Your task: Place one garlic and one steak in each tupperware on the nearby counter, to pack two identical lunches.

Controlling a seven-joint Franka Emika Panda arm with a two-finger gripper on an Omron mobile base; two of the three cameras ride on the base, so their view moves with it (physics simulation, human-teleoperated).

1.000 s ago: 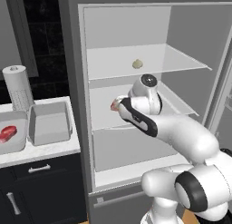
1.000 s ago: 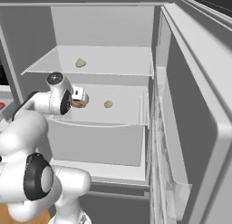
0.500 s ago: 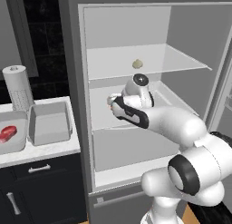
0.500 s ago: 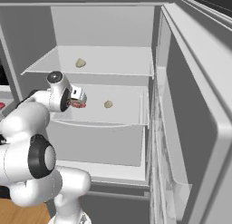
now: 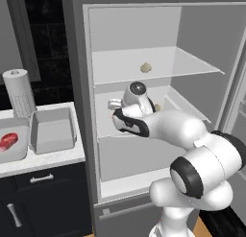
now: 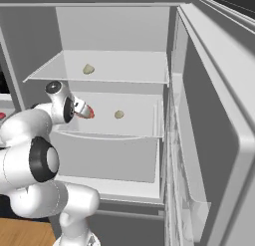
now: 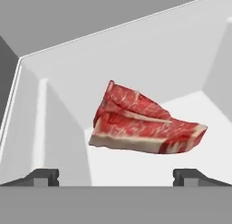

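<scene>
1. The left tupperware [image 5: 10, 146] on the counter [image 5: 45, 160] holds one steak [image 5: 7, 141]; no garlic can be made out in it
2. The right tupperware [image 5: 53, 130], just beside the first and near the fridge wall, looks empty
3. The gripper [image 5: 114, 111] sits at the left front of the middle fridge shelf [image 6: 139, 128]. In the hand view its tips [image 7: 43, 175] stand wide apart, with a second steak [image 7: 145, 121] between and just beyond them. That steak rests on the shelf floor, so I judge the claw not to be clamped on it yet
4. One garlic [image 6: 119, 114] lies on the same shelf, further right and further back than the gripper
5. The other garlic [image 6: 88, 69] lies on the upper shelf [image 6: 144, 75], towards its left side
6. Judgement on progress: about a quarter is done, with one item of four packed and a second still on the fridge shelf, not yet gripped
7. What is left: grip the second steak and carry it leftwards to the empty right tupperware, then bring one garlic to each tupperware, so that both hold the same pair
</scene>
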